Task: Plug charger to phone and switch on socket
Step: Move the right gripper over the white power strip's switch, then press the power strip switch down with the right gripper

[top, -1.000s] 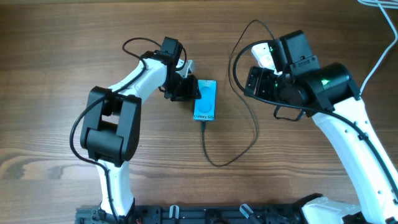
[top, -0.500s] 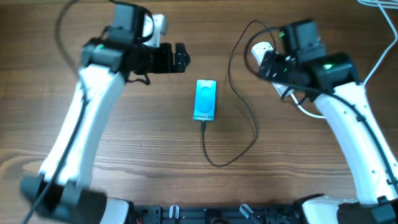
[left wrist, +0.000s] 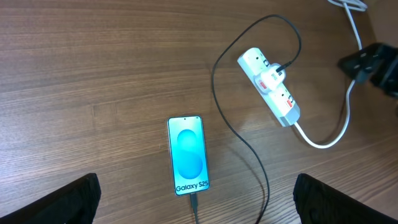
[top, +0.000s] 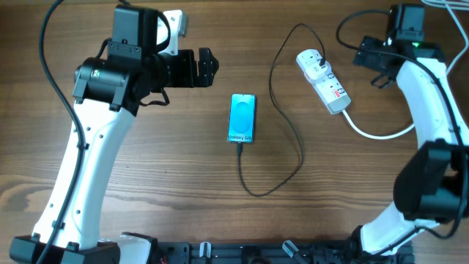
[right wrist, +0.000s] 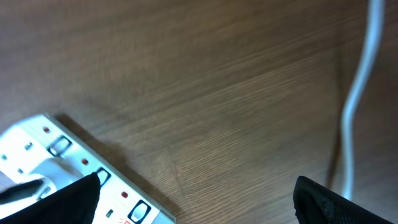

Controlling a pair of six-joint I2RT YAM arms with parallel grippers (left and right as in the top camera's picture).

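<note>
The phone [top: 242,117] lies flat mid-table with its turquoise screen up, also seen in the left wrist view [left wrist: 188,154]. The charger [top: 300,158], a thin black cable, has its tip in the phone's lower end [left wrist: 194,200]. From there it loops right and up to a plug in the white socket [top: 325,79]. My left gripper [top: 211,67] hovers open to the upper left of the phone, holding nothing. My right gripper [top: 372,60] is open just right of the socket. In the right wrist view the socket [right wrist: 74,168] sits under that gripper's left finger.
The socket's thick white cord [top: 374,134] curves off to the right under my right arm. More white cable [top: 447,7] runs off the back right corner, and a white cord [right wrist: 360,81] shows in the right wrist view. Bare wood surrounds the phone.
My left gripper has come off the phone, opened and lifted to the upper left. My right arm has swung from over the socket to the back right, uncovering it.
</note>
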